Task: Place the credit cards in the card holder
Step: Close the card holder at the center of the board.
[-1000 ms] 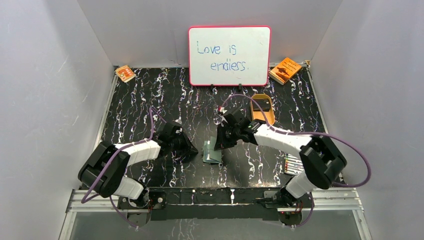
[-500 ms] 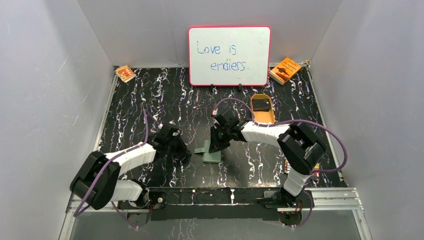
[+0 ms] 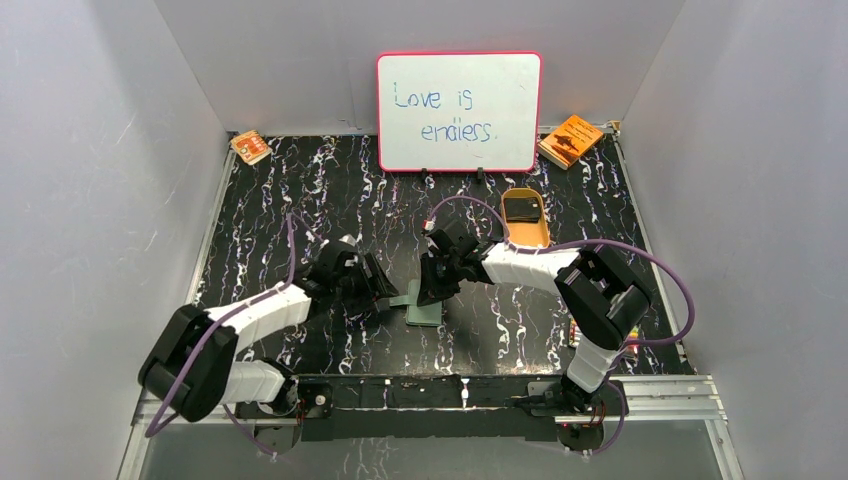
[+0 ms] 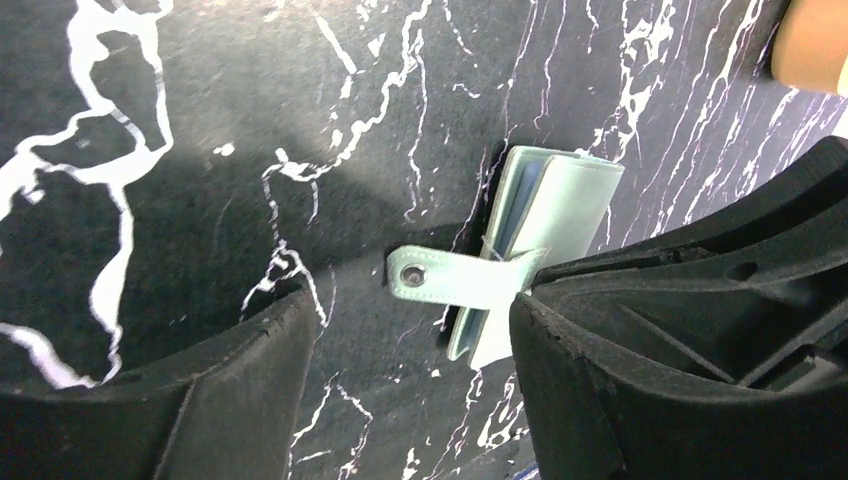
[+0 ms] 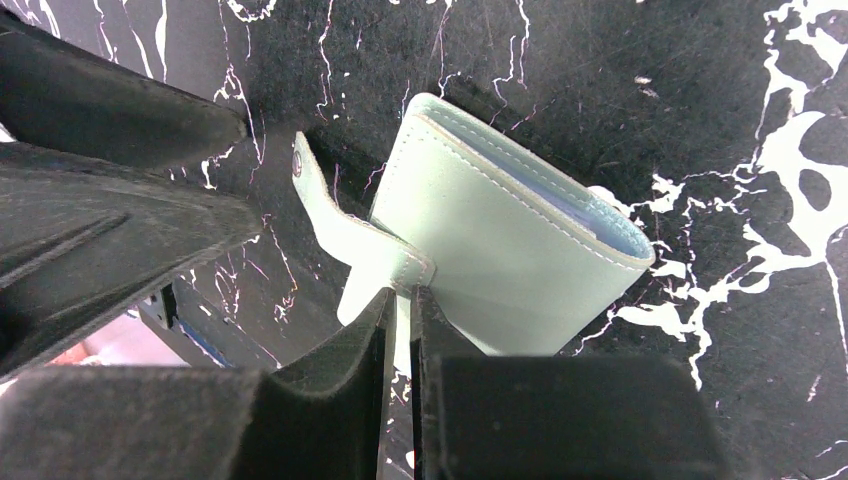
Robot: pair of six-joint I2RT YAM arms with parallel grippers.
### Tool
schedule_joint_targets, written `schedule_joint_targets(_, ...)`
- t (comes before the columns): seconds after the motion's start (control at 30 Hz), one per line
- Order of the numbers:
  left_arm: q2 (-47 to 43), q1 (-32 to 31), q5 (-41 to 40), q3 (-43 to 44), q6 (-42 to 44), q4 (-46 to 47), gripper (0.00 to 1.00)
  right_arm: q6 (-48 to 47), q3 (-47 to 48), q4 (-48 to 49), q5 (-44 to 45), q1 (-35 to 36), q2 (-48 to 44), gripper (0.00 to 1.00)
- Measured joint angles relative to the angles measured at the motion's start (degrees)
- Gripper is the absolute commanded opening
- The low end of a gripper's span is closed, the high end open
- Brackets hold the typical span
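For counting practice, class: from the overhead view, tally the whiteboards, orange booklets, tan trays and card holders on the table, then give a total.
whiteboard: 1
orange booklets: 2
tan tray: 1
card holder: 1
Total: 5

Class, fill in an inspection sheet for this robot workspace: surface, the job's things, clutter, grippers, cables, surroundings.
Surface: black, white-veined table.
Job's things: card holder lies near the table's centre, snap strap undone; overlapping dark credit cards lie in the tan tray.
Clutter: orange booklets at back left and back right.
Grippers: left gripper open, the strap between its fingers; right gripper shut on the holder's edge.
Cables: purple cable along the left arm, another along the right.
Surroundings: grey walls; whiteboard reading "Love is endless."
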Motion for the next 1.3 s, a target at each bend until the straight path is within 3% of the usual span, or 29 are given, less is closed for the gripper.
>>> schedule_joint_targets(0.23,5.9,-0.9,3.7,4.2,2.0,3.0,0.7,0.0,0.5,0.2,-0.1,0.1,0.6,0.19)
schedule_joint_targets(0.43,11.3,-4.4,1.9,8.5,4.7,2.2,0.58,0.0,0.7,0.4,-0.3,0.1,0.9,0.19)
schedule_joint_targets(0.67,15.5,-5.0,-1.6,10.6,7.3,1.0,0.21,0.0,0.8,0.4,-0.5,0.1,0.8,0.29)
schedule_joint_targets(0.93,16.6,-5.0,-2.7,10.6,7.5,1.1,0.05,-0.2,0.6,-1.6,0.3,0.1,-2.5,0.34)
schedule_joint_targets(1.07,16.5,-5.0,-3.3,10.6,7.3,0.7,0.07,-0.2,0.0,-2.2,0.9,0.1,-5.4,0.3)
schedule_joint_targets(1.3,12.5,-5.4,-7.9,10.6,6.4,-4.7,0.38,-0.5,-0.8,-2.1,1.0,0.1,-4.7,0.24)
